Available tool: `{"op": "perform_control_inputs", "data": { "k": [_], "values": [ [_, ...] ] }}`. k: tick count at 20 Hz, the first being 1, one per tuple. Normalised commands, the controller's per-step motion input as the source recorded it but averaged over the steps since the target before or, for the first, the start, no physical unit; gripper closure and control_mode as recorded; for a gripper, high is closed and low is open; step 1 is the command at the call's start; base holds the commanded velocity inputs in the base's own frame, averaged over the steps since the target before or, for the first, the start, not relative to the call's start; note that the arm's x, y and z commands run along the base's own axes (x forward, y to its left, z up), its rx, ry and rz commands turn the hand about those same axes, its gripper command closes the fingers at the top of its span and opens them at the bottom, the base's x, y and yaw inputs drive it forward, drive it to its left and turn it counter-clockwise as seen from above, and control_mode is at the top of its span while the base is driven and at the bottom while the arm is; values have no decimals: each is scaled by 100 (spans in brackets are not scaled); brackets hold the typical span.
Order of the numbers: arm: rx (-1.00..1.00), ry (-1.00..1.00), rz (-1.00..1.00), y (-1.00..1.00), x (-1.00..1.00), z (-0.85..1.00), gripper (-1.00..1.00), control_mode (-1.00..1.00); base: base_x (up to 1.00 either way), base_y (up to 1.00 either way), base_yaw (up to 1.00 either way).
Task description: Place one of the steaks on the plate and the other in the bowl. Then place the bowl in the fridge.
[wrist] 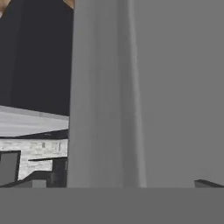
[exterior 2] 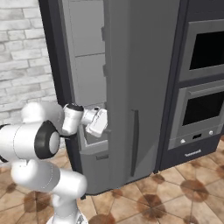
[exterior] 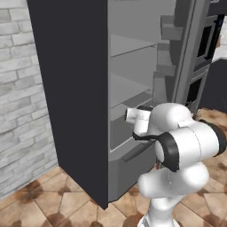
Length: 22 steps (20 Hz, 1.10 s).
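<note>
The fridge (exterior: 71, 88) stands open, its pale grey shelves (exterior: 131, 66) showing and its door (exterior: 179, 53) swung out to the right. My gripper (exterior: 132, 116) is low at the fridge's opening, just in front of the lower shelf. From the other side the gripper (exterior 2: 99, 124) sits against the inner edge of the door (exterior 2: 140, 87). In the hand view the fingertips (wrist: 208, 183) stand wide apart, so the gripper (wrist: 114, 184) is open with nothing held, close up to a grey panel (wrist: 144, 87). The steaks, the plate and the bowl are out of view.
A built-in black oven stack (exterior 2: 201, 87) stands right of the fridge. A pale brick wall (exterior: 22, 88) runs on the left. Brown tiled floor (exterior 2: 166, 197) lies in front. My own white arm (exterior: 186, 146) crowds the space before the lower fridge.
</note>
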Motion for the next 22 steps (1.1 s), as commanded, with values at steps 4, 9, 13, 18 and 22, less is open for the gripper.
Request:
{"op": "perform_control_inputs", "data": {
  "k": [4, 9, 13, 18, 22],
  "values": [
    [0, 6, -8, -100, -62, 0, -100, -100, 0, 0, 0],
    [0, 1, -6, -100, -54, 0, -100, -100, 0, 0, 0],
    [0, 2, -7, -100, -21, -5, -100, -100, 0, 0, 0],
    [0, 4, -7, -100, 6, -6, -100, -100, 0, 0, 0],
    [3, -1, -16, -100, 46, -20, -100, -100, 0, 0, 0]
  ]
}}
